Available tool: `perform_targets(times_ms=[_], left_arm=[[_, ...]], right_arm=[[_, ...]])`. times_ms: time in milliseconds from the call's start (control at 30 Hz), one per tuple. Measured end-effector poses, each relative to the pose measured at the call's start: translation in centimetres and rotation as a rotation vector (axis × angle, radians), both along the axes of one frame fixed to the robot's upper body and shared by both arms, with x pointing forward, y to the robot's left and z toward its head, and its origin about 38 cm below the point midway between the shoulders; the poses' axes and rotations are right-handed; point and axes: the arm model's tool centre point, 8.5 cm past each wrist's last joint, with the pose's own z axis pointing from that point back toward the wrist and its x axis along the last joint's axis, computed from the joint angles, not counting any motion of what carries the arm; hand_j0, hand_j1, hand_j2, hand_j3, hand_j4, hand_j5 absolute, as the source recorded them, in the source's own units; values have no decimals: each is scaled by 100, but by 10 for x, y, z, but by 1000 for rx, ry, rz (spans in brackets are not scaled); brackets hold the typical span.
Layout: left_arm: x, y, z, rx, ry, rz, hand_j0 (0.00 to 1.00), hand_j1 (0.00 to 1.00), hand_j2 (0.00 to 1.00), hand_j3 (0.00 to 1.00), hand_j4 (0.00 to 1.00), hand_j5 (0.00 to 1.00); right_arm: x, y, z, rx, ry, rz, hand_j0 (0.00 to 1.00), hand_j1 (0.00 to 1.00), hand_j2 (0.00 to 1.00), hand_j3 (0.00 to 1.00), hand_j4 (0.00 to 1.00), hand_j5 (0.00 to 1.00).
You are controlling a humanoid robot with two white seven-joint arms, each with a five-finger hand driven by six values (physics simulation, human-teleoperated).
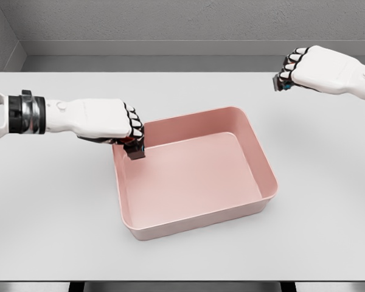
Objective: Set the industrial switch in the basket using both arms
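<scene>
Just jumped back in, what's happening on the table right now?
Each hand is holding a small dark item. The left hand grips one right over the far-left corner of the pink basket, which looks empty inside. The right hand holds another dark item well above the white table, off to the basket's far right. Nothing has been dropped in yet.

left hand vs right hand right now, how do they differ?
The left hand sits low at the rear left corner of the pink basket, a small dark object in its fingers over the rim; the right hand is raised far to the right, clear of the basket, gripping a small dark object with a blue spot. Both are white, with curled fingers.
</scene>
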Motion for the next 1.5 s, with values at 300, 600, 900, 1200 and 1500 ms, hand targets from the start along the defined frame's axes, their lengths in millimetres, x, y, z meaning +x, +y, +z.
perform_targets(times_ms=[300, 600, 900, 1200, 1500], left_arm=[[-1, -1, 0, -12, 10, -2, 100, 100, 100, 100, 100, 100], [0, 18, 14, -40, 21, 39, 100, 100, 100, 100, 100, 100], [24, 126, 19, -131, 146, 359, 100, 100, 100, 100, 100, 100], [29, 163, -16, -88, 232, 483, 100, 100, 100, 100, 100, 100], [28, 166, -23, -75, 249, 492, 100, 100, 100, 100, 100, 100]], right_arm=[[-9, 20, -5, 13, 6, 60, 45, 45, 45, 45, 45, 45], [-19, 42, -4, 24, -3, 127, 44, 44, 44, 44, 44, 44], [-28, 55, -13, 34, 14, 167, 44, 44, 44, 44, 44, 44], [-35, 78, -20, 63, 26, 223, 44, 44, 44, 44, 44, 44], [-44, 95, -28, 80, 40, 270, 44, 44, 44, 44, 44, 44]])
